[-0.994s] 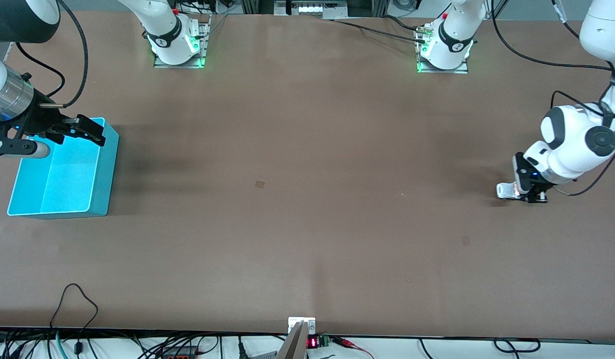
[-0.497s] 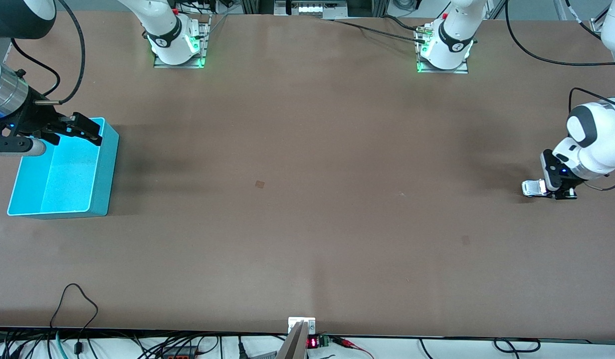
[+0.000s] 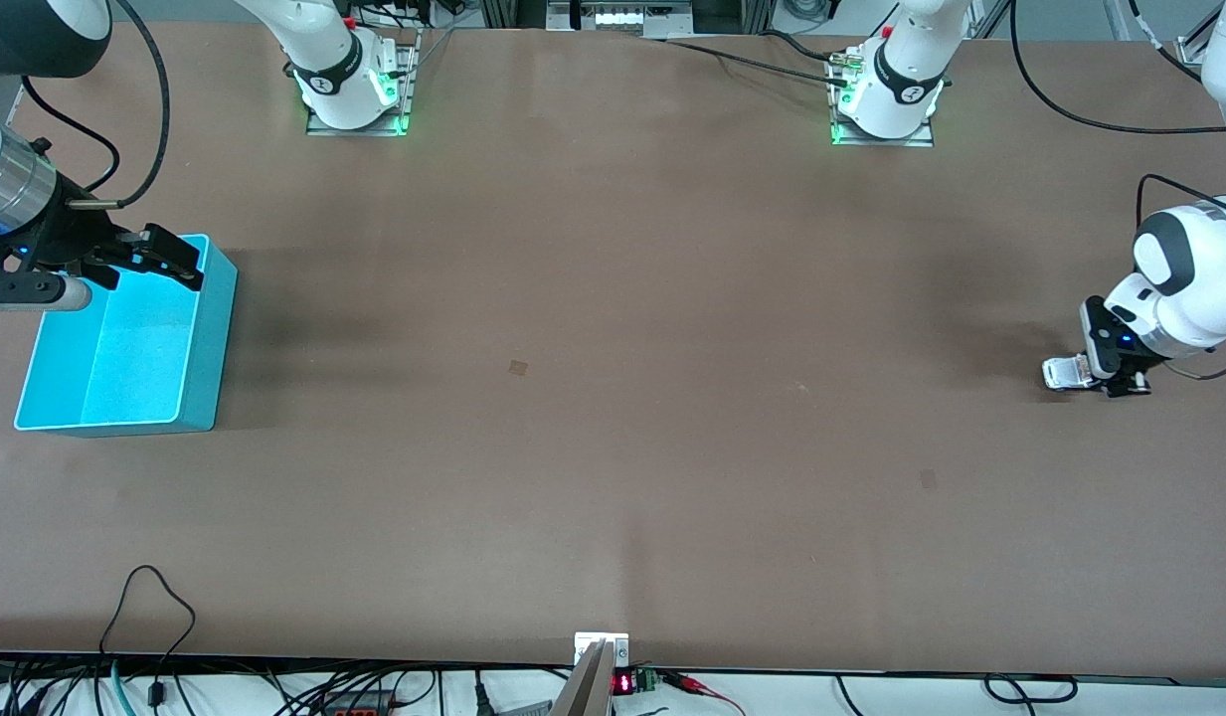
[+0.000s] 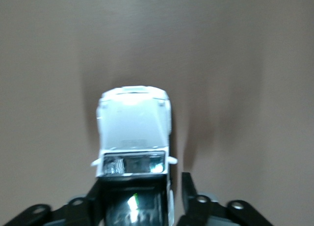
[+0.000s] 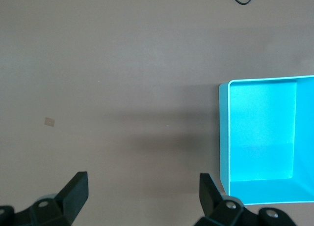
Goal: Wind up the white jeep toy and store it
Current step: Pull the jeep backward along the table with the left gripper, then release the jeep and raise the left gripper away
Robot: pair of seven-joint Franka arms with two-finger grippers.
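The white jeep toy [image 3: 1065, 372] stands on the brown table at the left arm's end. In the left wrist view the white jeep toy [image 4: 133, 123] shows its white hood and dark roof panel between the fingers. My left gripper [image 3: 1110, 385] is low at the table and opening around the jeep's rear part, also in its own view [image 4: 141, 184]. The cyan bin [image 3: 205, 338] stands empty at the right arm's end. My right gripper [image 3: 180, 264] hangs open and empty over the bin's rim on the side toward the table's middle, also in its own view [image 5: 142, 184].
The bin [image 5: 223, 137] shows in the right wrist view beside bare table. A small tan mark [image 3: 518, 367] lies near the table's middle. Cables [image 3: 155, 597] hang at the table's front edge. The arm bases [image 3: 354, 89] stand along the back edge.
My left gripper has dragged the jeep along the table toward the left arm's end, then nearly stopped. My right gripper has shifted slightly over the bin.
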